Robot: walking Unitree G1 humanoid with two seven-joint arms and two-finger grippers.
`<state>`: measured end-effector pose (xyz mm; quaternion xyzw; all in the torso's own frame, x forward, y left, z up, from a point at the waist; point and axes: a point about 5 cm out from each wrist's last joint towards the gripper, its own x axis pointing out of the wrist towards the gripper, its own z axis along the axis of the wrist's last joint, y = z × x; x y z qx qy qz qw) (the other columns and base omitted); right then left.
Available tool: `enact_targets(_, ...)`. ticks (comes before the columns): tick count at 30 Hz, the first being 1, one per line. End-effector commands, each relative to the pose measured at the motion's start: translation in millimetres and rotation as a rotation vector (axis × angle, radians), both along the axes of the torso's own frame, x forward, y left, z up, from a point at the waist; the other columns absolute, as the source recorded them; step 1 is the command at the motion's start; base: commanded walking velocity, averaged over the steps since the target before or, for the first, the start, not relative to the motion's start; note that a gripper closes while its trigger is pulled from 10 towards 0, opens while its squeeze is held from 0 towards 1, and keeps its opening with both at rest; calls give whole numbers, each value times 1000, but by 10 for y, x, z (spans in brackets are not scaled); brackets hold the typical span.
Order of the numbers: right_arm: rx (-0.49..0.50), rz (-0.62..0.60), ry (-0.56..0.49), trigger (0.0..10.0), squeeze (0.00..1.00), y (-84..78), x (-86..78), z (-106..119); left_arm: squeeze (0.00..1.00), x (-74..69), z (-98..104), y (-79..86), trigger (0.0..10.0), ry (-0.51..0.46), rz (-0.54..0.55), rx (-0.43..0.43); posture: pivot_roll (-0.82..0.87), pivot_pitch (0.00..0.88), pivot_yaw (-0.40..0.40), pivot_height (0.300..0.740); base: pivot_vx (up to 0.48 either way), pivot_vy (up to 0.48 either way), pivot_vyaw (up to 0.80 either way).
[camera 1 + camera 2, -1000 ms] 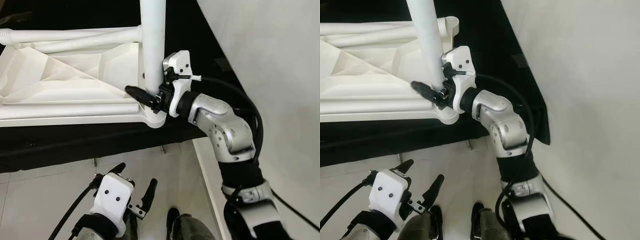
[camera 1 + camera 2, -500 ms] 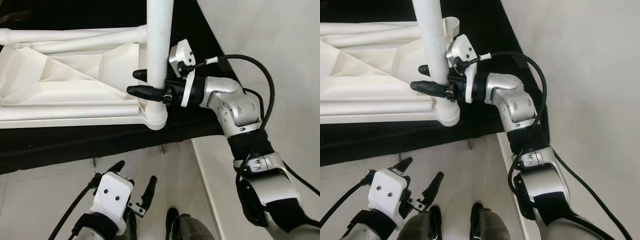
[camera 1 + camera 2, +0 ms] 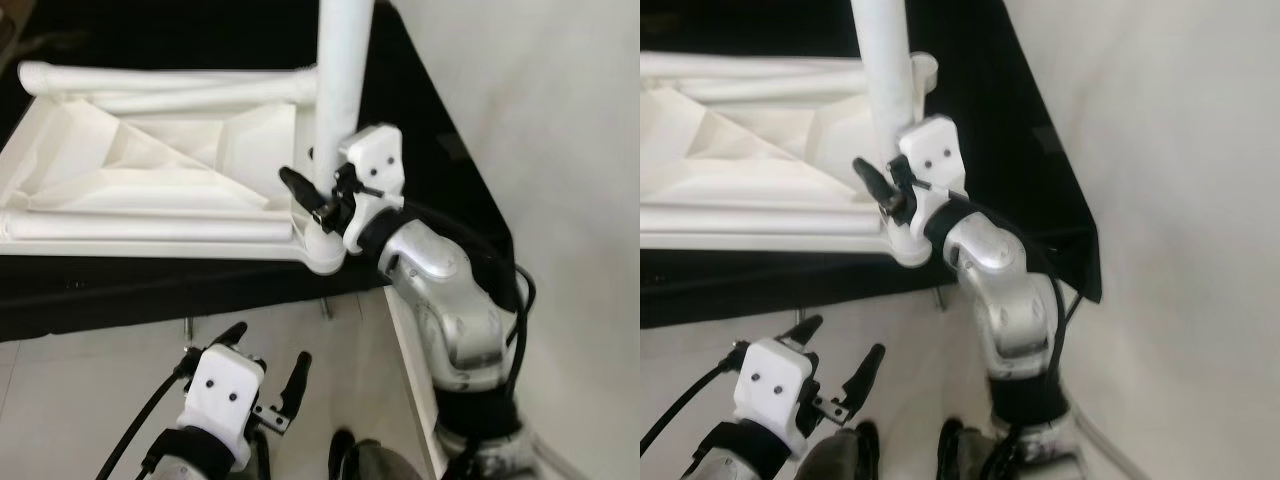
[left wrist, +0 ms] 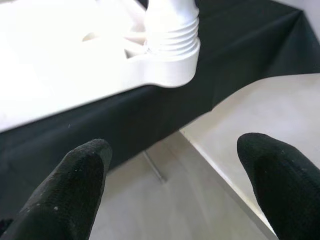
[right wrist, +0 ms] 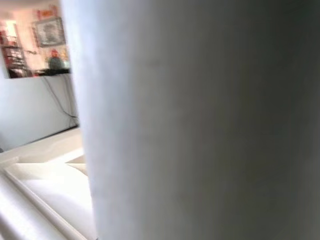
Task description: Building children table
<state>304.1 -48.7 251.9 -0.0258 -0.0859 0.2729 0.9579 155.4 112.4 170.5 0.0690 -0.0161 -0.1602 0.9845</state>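
Observation:
A white children's table top lies upside down on a black-draped surface. A white round leg stands upright in its near right corner socket. My right gripper is shut on the leg just above the socket, with one black finger showing on the leg's left side. The right wrist view has the leg pressed close to the lens. My left gripper hangs low over the floor, open and holding nothing. Its wrist view looks forward and slightly down between its fingers, toward the threaded socket.
The black cloth drops over the front edge of the support. A pale wall or panel runs close along the right side. Light tiled floor lies below, with my feet near the edge.
My right wrist has rolled around the leg, bringing its white housing back on top, and the elbow has dropped lower. The head view has shifted a little. The left arm has stayed put.

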Motion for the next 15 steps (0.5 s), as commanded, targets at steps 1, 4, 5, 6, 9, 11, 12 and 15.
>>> enact_targets(1,-46,-56,273,0,0,-16,98,-506,0,6,-63,8,10000,20,6,18,95,270,-52,740,0,0,0)
enact_targets(4,-30,-22,230,4941,0,60,207,-397,0,24,-84,12,10000,19,6,24,91,248,-51,740,0,0,0)
enact_targets(5,-25,-10,213,4941,0,75,245,-351,0,32,-91,15,10000,18,8,25,91,248,-51,740,0,0,0)
enact_targets(6,-25,-10,213,4941,0,75,245,-351,0,32,-91,15,10000,18,8,25,91,248,-51,740,0,0,0)
enact_targets(9,46,23,192,10000,0,93,287,-245,0,55,-105,23,10000,14,19,29,89,233,-55,740,0,0,0)
enact_targets(11,65,40,173,10000,31,85,293,-205,0,63,-105,26,10000,12,23,29,90,232,-55,740,0,0,0)
enact_targets(12,93,76,161,10000,1000,87,277,-163,0,73,-106,29,10000,10,26,30,87,231,-54,740,0,0,0)
enact_targets(15,137,163,131,10000,1000,70,275,-91,0,88,-108,30,10000,7,29,29,86,230,-55,740,0,0,0)
